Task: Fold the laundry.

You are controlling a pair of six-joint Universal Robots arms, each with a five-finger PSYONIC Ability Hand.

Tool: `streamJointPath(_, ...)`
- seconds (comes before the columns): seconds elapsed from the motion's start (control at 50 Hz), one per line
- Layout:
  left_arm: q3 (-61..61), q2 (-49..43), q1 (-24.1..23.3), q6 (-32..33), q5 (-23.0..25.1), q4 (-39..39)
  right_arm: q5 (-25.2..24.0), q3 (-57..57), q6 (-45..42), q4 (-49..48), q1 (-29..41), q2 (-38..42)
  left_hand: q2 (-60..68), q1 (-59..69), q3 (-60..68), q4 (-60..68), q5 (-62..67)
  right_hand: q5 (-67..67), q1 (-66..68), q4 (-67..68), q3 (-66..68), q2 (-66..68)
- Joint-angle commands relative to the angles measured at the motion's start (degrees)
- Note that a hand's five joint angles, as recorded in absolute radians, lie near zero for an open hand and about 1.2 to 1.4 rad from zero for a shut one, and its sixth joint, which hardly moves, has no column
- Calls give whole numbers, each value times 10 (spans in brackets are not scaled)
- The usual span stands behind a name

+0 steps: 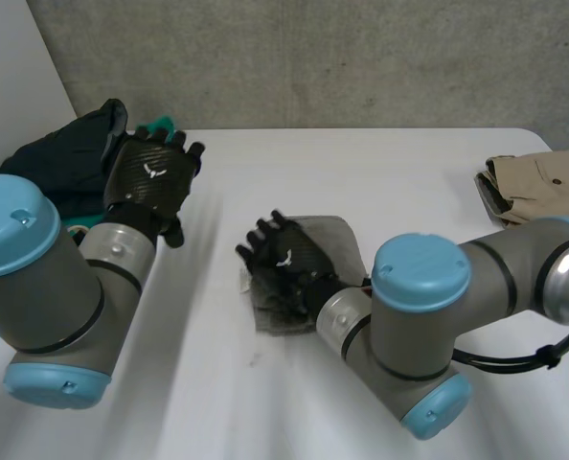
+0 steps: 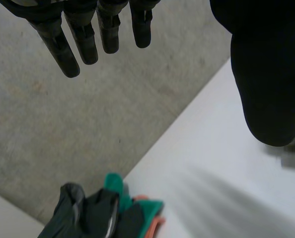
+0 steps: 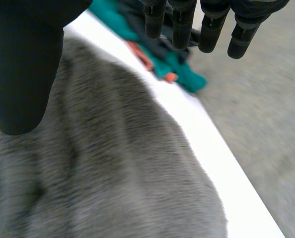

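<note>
Mid-table sits the small grey cloth (image 1: pixel 330 240) (image 3: pixel 112 163), fuzzy and roughly square with its near side rumpled. The right hand (image 1: pixel 289 261) is low over its middle, fingers (image 3: pixel 182 22) straight and thumb held wide, gripping nothing, though whether it touches I can't tell. Further back, a folded beige garment (image 1: pixel 538 187) lies at the right edge of the table (image 1: pixel 380 163), well apart, and a heap of clothes (image 1: pixel 64 158) (image 2: pixel 103 213) (image 3: pixel 172 64), dark, teal and orange, crowds the far left corner. Beside that heap the left hand (image 1: pixel 150 177) hangs above the surface, fingers (image 2: pixel 83 34) straight and spread, empty.
</note>
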Motion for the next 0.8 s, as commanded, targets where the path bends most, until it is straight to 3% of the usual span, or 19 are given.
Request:
streamJointPath(0.02, 71, -22, -40, -67, 0, 3, 36, 16, 205, 13, -84, -111, -20, -14, -22, -16, -28, -32, -28, -34, -32, -28)
streamJointPath(0.16, 204, -129, -116, -129, 22, -21, 32, 2, 294, 115, -148, -138, -17, -10, -19, -12, -25, -32, -28, -34, -32, -28)
streamJointPath(0.24, 275, -208, -122, -136, 48, -66, 29, -34, 295, 172, -159, -107, -17, -10, -19, -12, -25, -32, -28, -34, -32, -28)
streamJointPath(0.36, 349, -301, -121, -135, 36, -154, -1, -94, 310, 215, -163, -27, -7, 0, -8, -2, -15, -32, -28, -34, -32, -28)
streamJointPath(0.48, 345, -319, -119, -130, -21, -199, -47, -135, 316, 235, -163, 39, -9, -2, -10, -4, -17, -32, -28, -34, -32, -28)
streamJointPath(0.56, 329, -317, -119, -122, -53, -211, -38, -158, 310, 247, -163, 71, -7, 0, -8, -2, -15, -32, -28, -34, -32, -28)
streamJointPath(0.64, 314, -316, -119, -108, -56, -233, -18, -177, 297, 255, -163, 90, -5, 1, -7, 0, -13, -32, -28, -34, -32, -28)
streamJointPath(0.8, 309, -281, -124, -97, -60, -243, 6, -174, 221, 259, -155, 56, -9, -2, -10, -4, -17, -32, -28, -34, -32, -28)
